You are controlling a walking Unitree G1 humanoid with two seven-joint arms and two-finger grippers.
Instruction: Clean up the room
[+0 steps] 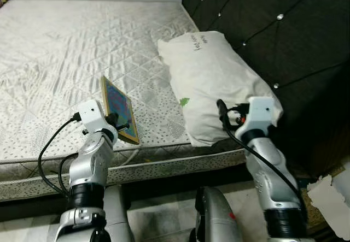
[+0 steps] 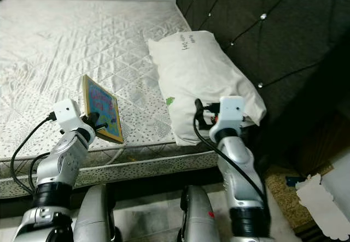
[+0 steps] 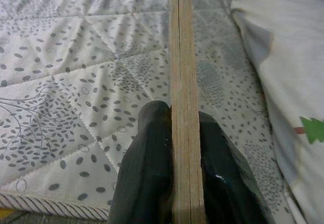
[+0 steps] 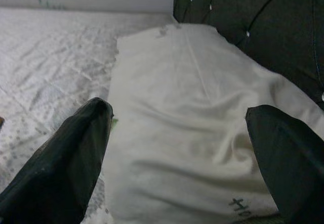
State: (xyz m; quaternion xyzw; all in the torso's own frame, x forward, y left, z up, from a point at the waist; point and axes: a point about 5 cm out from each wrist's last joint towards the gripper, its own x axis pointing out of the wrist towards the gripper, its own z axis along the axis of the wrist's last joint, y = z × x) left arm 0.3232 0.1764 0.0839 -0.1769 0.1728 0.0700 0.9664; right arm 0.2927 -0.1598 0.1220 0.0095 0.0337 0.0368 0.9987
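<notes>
My left tool [image 3: 183,148] pinches a thin wooden board [image 1: 118,109], its face painted blue, held upright on edge over the quilted mattress [image 1: 54,67]. At three o'clock lies a soft white pillow [image 1: 216,78]; my right tool [image 4: 177,158] gapes open over it.

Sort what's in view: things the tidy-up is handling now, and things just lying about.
In hand:
- wooden picture board, clamped edge-on in the left claw
- white pillow, with the open right claw over it

Lying about:
- quilted mattress
- dark tufted headboard
- torn white paper
</notes>
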